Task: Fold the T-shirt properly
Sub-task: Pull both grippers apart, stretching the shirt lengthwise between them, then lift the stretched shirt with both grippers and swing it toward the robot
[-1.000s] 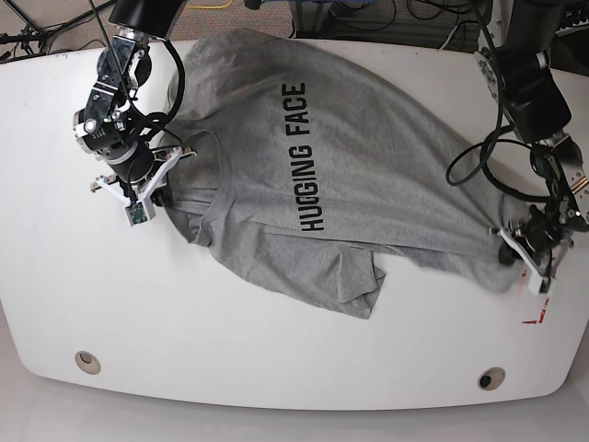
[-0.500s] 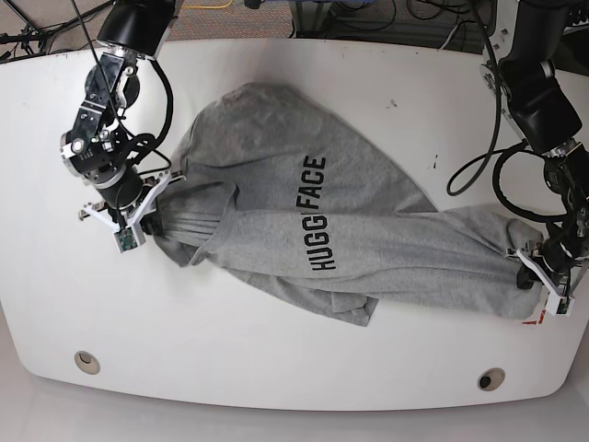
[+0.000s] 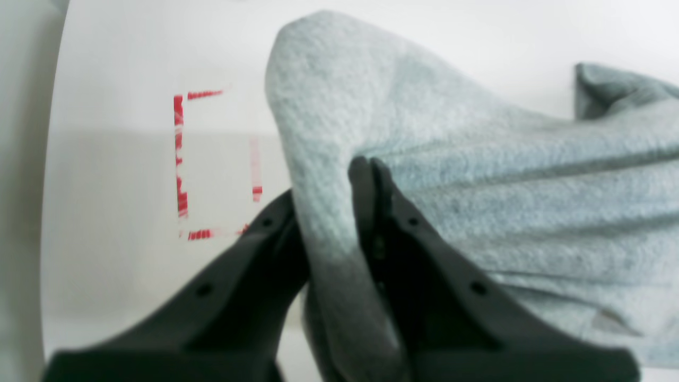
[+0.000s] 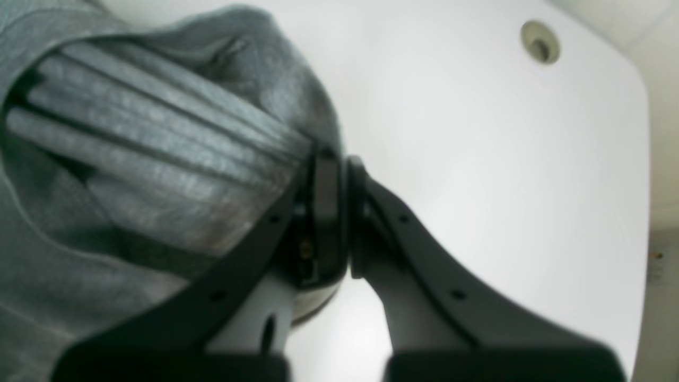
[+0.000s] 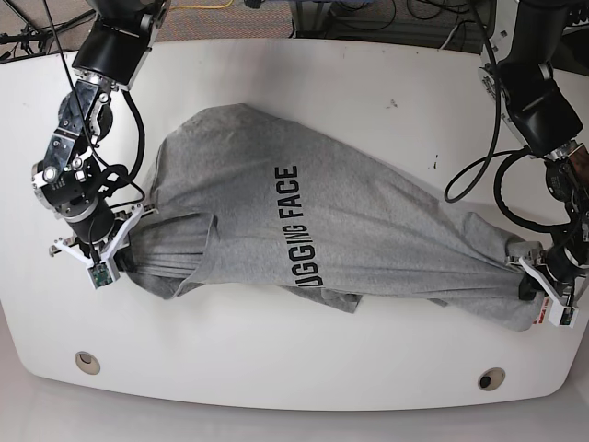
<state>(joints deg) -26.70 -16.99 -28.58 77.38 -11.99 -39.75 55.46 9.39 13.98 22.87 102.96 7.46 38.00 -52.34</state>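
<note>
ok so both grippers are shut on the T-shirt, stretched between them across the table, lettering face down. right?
Not quite: the lettering is face up, not face down. The base view shows black letters ending "GING FACE" on top of the T-shirt. The rest holds: the left gripper and right gripper are each shut on an end, and the shirt stretches between them across the table.

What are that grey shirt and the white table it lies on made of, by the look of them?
The T-shirt: probably soft cotton-type knit; heathered grey, fuzzy up close, wrinkling and bunching where the grippers pinch it. The table: a hard, smooth white top, perhaps laminate or painted board; faintly glossy, material uncertain.
</note>
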